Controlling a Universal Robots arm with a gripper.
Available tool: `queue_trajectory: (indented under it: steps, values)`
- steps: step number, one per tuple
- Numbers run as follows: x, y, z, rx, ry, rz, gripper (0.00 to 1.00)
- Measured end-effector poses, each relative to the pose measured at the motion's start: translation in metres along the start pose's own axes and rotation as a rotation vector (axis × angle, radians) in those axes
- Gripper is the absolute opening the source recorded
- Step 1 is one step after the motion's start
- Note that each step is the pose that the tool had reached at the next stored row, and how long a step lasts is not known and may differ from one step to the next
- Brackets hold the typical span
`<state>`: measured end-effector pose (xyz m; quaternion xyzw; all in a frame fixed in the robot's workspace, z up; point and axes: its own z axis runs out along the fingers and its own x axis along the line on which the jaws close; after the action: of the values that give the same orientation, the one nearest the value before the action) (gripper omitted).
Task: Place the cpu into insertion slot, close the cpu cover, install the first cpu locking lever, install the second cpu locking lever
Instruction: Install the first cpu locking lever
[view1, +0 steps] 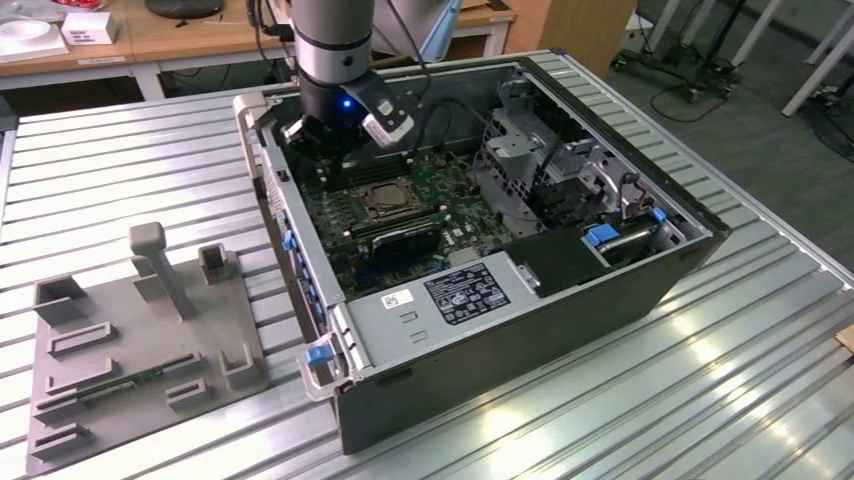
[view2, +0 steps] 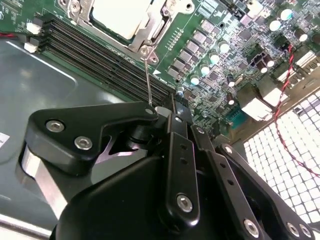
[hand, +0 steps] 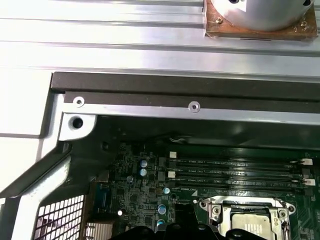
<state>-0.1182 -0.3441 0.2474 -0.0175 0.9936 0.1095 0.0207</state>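
Note:
The cpu (view2: 120, 15) lies flat in the insertion slot (view1: 378, 197) on the green board inside the open computer case (view1: 534, 330). The silvery cpu cover (view2: 155, 32) is down around the cpu, and the cpu (hand: 250, 226) and its cover (hand: 240, 204) also appear in the first wrist view. A thin wire locking lever (view2: 147, 75) rises from the socket's corner to my gripper (view2: 167, 111). The gripper's fingers are shut together, and the lever's free end touches them. I cannot tell whether it is pinched between them. In the exterior view the gripper (view1: 334, 155) hangs just behind the socket.
Long black memory slots (view2: 100, 55) run beside the socket. The case's metal wall (hand: 190, 95) and a perforated panel (view2: 285, 145) are close by. A red wire (view2: 285, 75) crosses the board. A grey fixture plate (view1: 134, 340) lies on the slatted table at the exterior view's left.

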Motion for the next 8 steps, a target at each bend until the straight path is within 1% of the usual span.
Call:
queue_trajectory:
  steps: [1,3,4,8]
  values:
    - [0.0003,0.0,0.0,-0.0027,-0.0002,0.0,0.11]
    - [0.0008,0.0,0.0,-0.013,-0.0006,0.0,0.11]
    - [0.001,0.0,0.0,-0.0161,-0.0008,0.001,0.11]
    - [0.0018,0.0,-0.0001,-0.0377,-0.0016,0.001,0.11]
